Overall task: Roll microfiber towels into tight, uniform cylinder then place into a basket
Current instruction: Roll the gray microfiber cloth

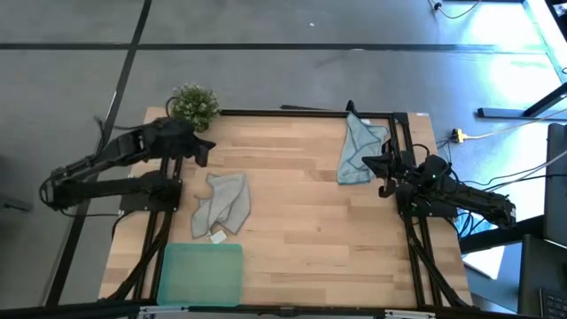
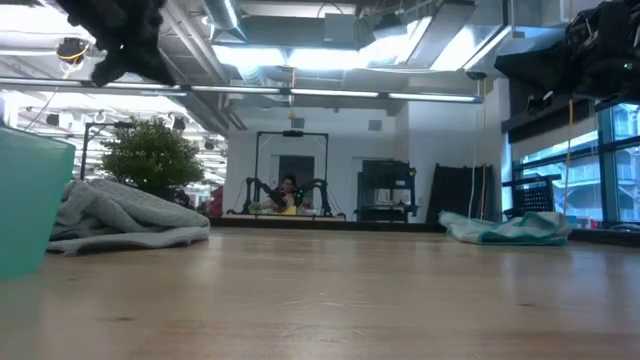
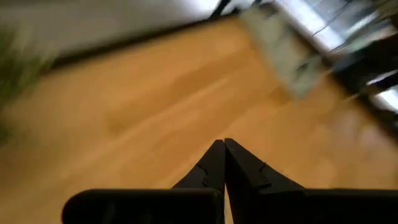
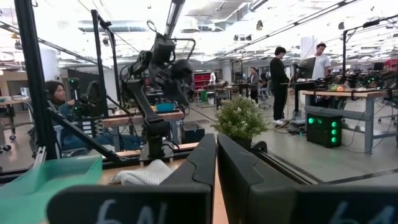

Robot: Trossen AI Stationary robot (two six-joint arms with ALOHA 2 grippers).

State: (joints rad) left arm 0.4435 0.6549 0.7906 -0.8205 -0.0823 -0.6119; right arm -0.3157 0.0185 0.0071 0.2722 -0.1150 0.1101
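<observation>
Left gripper [image 1: 205,151] pinched empty above the table; it should open and flatten the crumpled grey towel [image 1: 221,206] first. Right gripper [image 1: 370,164] nearly closed, holding nothing.

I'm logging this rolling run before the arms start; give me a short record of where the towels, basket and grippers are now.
grey towel: crumpled, unrolled, on the table's left half, just beyond the basket
blue towel: crumpled, unrolled, at the far right of the table, part draped over the frame
basket: near left corner of the table, nothing in it
left gripper: shut, holding nothing, above the far left edge near the plant
right gripper: shut, holding nothing, beside the blue towel's right edge
</observation>
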